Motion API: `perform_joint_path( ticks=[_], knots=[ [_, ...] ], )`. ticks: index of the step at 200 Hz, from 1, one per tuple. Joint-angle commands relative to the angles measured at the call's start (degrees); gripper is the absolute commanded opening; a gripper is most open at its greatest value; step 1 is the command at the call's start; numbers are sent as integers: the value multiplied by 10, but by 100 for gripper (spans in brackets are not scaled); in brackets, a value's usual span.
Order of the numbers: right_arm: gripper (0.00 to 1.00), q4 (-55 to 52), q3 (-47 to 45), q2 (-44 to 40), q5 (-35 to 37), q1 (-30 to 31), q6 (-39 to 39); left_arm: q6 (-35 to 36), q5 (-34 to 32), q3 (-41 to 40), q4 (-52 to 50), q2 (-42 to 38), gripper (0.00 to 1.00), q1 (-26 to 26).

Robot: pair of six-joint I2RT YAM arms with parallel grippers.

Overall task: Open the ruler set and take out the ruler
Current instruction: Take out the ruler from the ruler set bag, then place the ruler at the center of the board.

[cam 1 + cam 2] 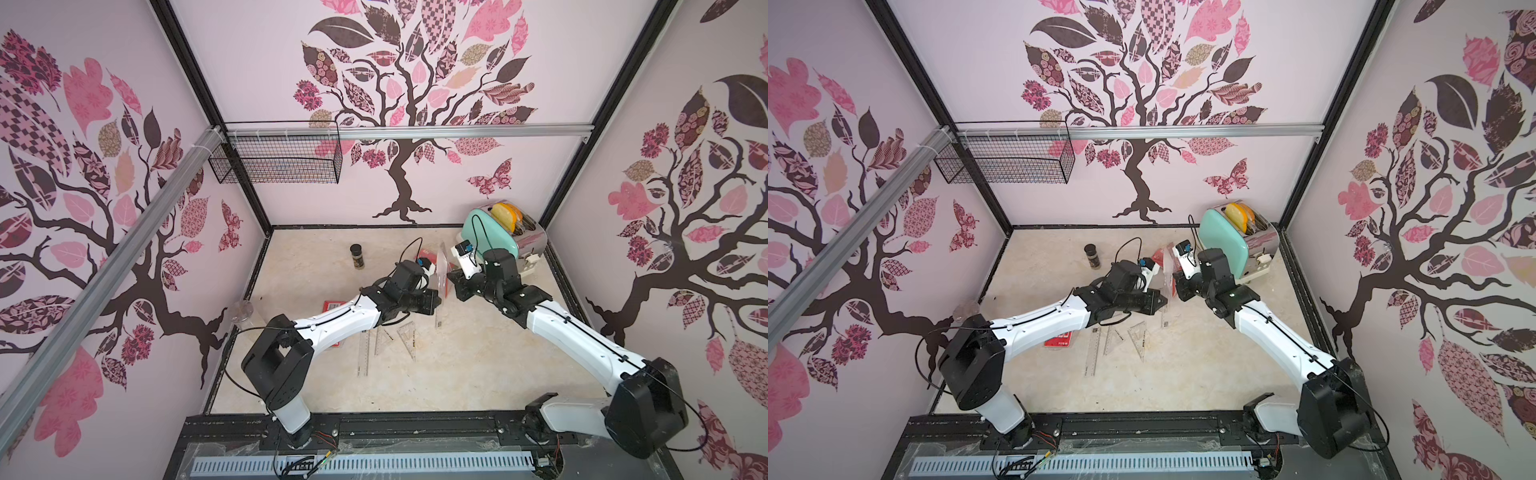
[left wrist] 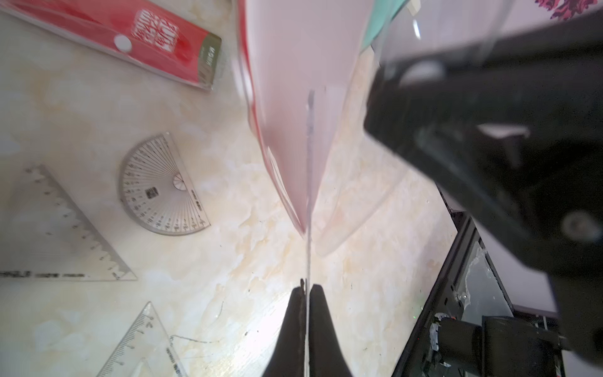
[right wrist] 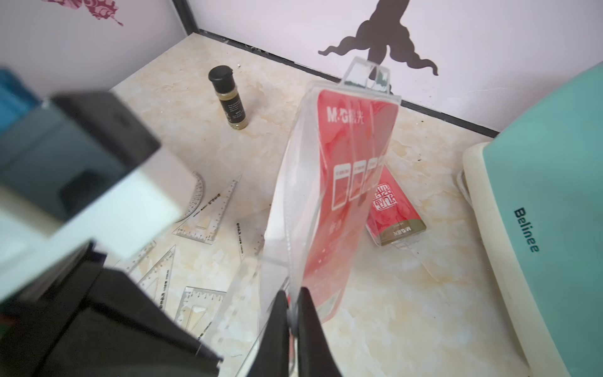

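Two pinches: left gripper (image 2: pixel 307 290) on the clear ruler, drawing it out, and right gripper (image 3: pixel 292 293) on the pouch of the ruler set (image 3: pixel 346 163); next, the left gripper must lay the ruler on the table

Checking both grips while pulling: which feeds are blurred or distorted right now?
Left wrist view: pouch smeared and out of focus, protractor fairly sharp. Right wrist view: pouch print readable, left arm blurred up close. Both top views: sharp, wide-angle bending, clear ruler faint.
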Motion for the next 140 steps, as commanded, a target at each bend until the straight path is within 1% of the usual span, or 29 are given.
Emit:
perform_joint_path(
  ticks=[1, 24, 62, 90, 112, 140],
  knots=[
    [0, -6, 16, 8, 50, 5, 17, -20, 29, -43, 45, -36, 0, -9],
    [0, -32, 26, 16, 73, 5, 16, -38, 25, -88, 67, -42, 0, -13],
    [0, -80, 41, 9, 97, 2, 15, -61, 17, -135, 109, -8, 0, -13],
    [0, -151, 67, 2, 107, -11, 26, -68, 15, -136, 127, 31, 0, -12],
    [0, -227, 87, -2, 144, -16, 46, -77, 22, -136, 142, 57, 0, -13],
    [0, -253, 58, -38, 176, -18, 79, -81, 14, -139, 147, 80, 0, -13]
  ],
)
